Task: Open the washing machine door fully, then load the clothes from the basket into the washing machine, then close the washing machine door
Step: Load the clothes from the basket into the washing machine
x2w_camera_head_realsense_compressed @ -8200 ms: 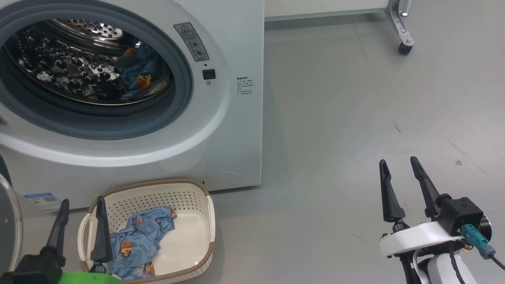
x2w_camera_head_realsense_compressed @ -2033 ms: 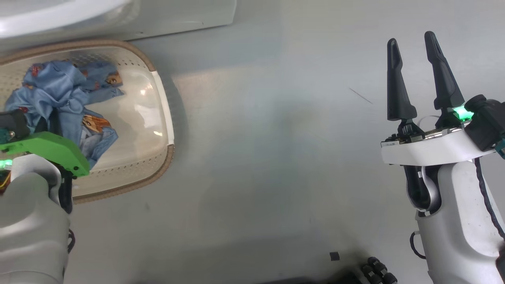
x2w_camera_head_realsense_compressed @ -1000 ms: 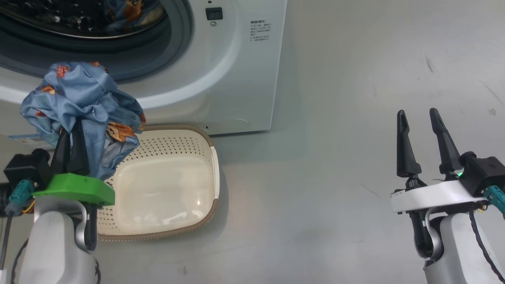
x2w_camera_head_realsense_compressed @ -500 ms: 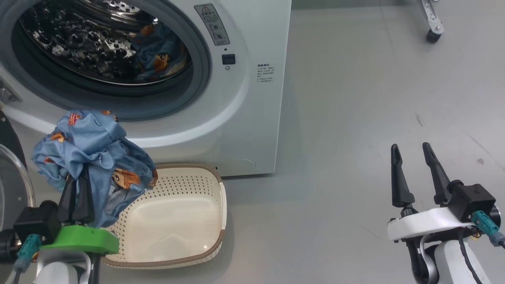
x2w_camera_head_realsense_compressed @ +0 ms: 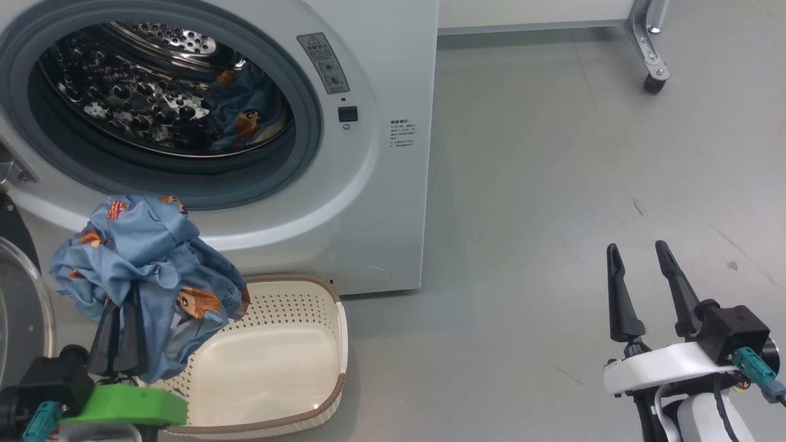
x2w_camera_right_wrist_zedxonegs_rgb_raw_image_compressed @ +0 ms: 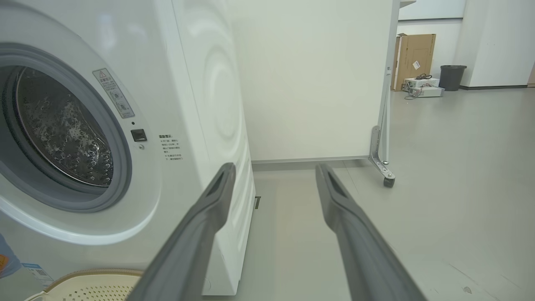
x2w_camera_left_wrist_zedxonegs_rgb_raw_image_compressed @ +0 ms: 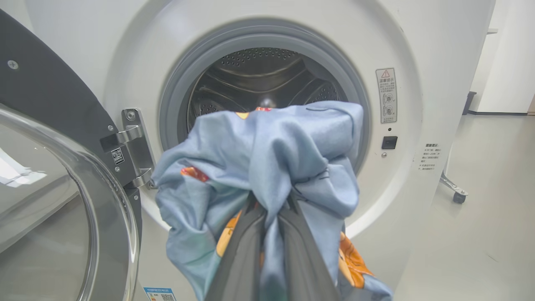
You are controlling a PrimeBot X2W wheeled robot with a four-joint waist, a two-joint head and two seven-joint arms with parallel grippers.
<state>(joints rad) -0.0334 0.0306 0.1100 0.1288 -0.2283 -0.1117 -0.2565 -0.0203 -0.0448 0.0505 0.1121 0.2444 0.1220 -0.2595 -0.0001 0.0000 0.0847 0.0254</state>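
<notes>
My left gripper point(x2w_camera_head_realsense_compressed: 121, 319) is shut on a bundle of the clothes point(x2w_camera_head_realsense_compressed: 147, 264), light blue fabric with orange-brown figures. It hangs above the basket's left end, just below the drum opening. In the left wrist view the clothes point(x2w_camera_left_wrist_zedxonegs_rgb_raw_image_compressed: 267, 159) drape over my fingers point(x2w_camera_left_wrist_zedxonegs_rgb_raw_image_compressed: 242, 251) in front of the open washing machine point(x2w_camera_left_wrist_zedxonegs_rgb_raw_image_compressed: 418, 50). Another blue garment point(x2w_camera_head_realsense_compressed: 245, 116) lies inside the steel drum. The basket point(x2w_camera_head_realsense_compressed: 341, 331) stands on the floor against the washing machine point(x2w_camera_head_realsense_compressed: 368, 184), its cream bottom bare. The washing machine door point(x2w_camera_head_realsense_compressed: 18, 319) is swung open at the left. My right gripper point(x2w_camera_head_realsense_compressed: 642, 264) stands open over the floor, far right.
The door hinge point(x2w_camera_left_wrist_zedxonegs_rgb_raw_image_compressed: 133, 146) sits left of the opening. A white partition on a caster point(x2w_camera_head_realsense_compressed: 651, 83) stands behind and right of the machine. Grey floor point(x2w_camera_head_realsense_compressed: 552, 215) stretches to the right. A cardboard box point(x2w_camera_right_wrist_zedxonegs_rgb_raw_image_compressed: 416, 58) and a bin point(x2w_camera_right_wrist_zedxonegs_rgb_raw_image_compressed: 451, 77) stand far off.
My left gripper has lifted the blue bundle out of the basket and holds it before the drum opening. The head camera has tilted up. The right gripper stays open.
</notes>
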